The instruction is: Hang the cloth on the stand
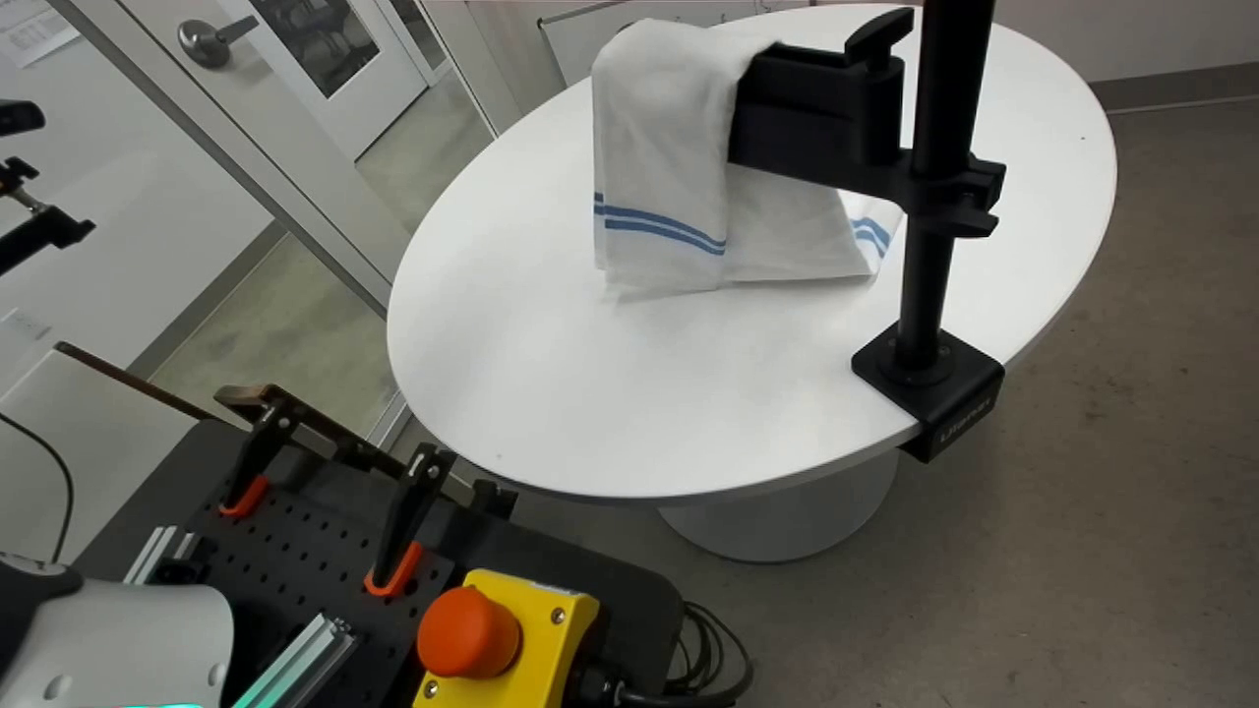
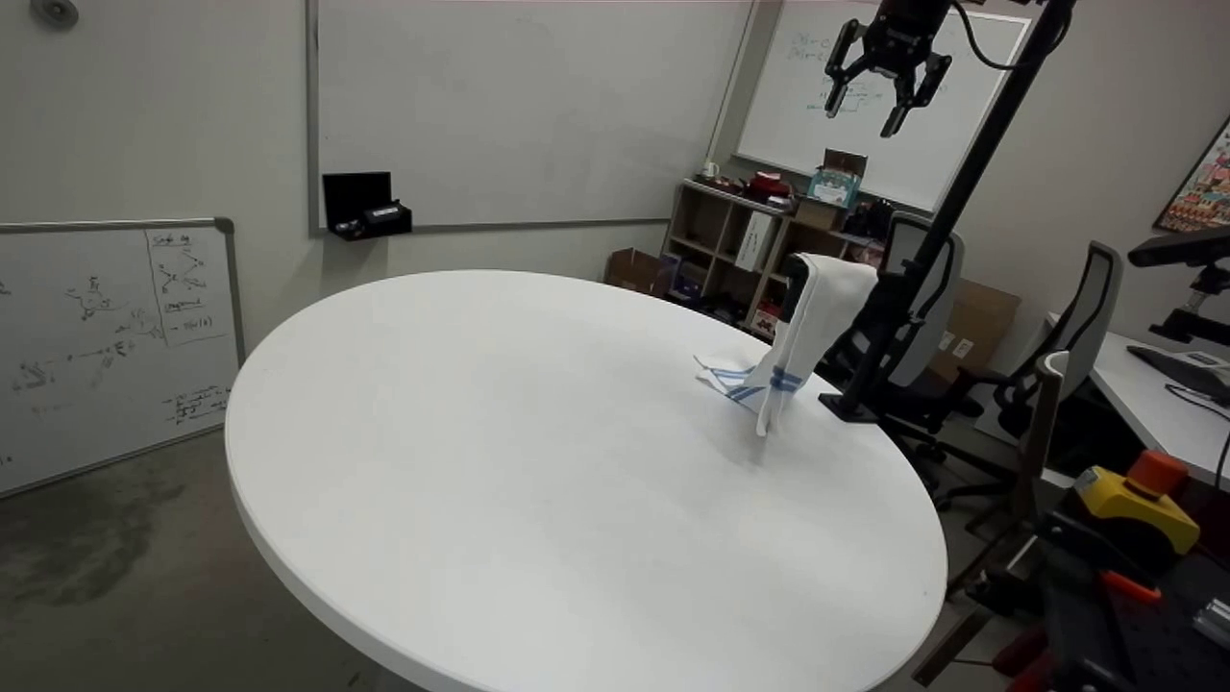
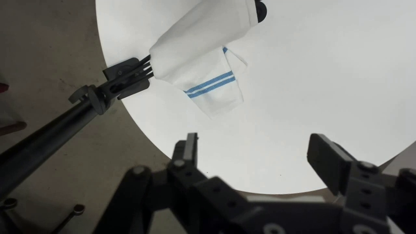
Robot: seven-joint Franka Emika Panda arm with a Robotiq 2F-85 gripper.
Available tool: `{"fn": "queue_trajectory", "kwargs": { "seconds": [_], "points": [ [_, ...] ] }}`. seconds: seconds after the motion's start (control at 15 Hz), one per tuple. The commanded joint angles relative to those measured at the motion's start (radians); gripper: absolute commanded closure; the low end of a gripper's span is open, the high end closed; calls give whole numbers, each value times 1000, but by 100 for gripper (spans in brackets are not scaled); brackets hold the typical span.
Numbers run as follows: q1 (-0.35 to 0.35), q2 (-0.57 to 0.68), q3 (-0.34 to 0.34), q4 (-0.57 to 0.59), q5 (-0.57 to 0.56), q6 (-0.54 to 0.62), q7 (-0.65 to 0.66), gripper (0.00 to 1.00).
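Chiefly, a white fabric towel (image 1: 664, 128), softly creased, paired blue stripes near its hems; slung over the flat horizontal arm (image 1: 802, 123) of a black pole stand (image 1: 925, 285), long axis bent across that arm, striped ends pointing down, one flared outward; smooth, round white desk (image 1: 521, 383) beneath; black jointed hand (image 2: 861, 120) well apart from the towel, fingers spread wide.

Cloth (image 1: 664, 128): woven fabric, matt, soft-looking.
Stand (image 1: 934, 197): coated metal in appearance, smooth, low sheen.
Tabletop (image 1: 511, 344): smooth, hard, faintly glossy.
Gripper (image 3: 255, 146): matt body, bare metal pins (image 3: 178, 163).
Stop button (image 1: 470, 631): smooth plastic, semi-matt.
Door handle (image 1: 209, 43): metal, satin finish.
Floor (image 1: 1131, 472): hard, mottled, dull sheen.
Cardboard box (image 2: 990, 312): plain matt paperboard.
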Motion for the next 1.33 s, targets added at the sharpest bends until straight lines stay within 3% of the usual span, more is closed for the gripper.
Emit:
{"fn": "queue_trajectory", "kwargs": {
  "seconds": [0.0,0.67,0.87,0.93,1.0,1.27],
  "points": [
    [23,-21,13,6,12,-21,0,0],
    [134,-104,137,-97,91,29,-56,0],
    [169,-133,167,-147,98,90,-58,0],
    [179,-143,176,-165,96,115,-56,0],
    [169,-95,162,-101,74,63,-29,0],
    [184,-118,176,-137,74,97,-29,0]
  ]
}}
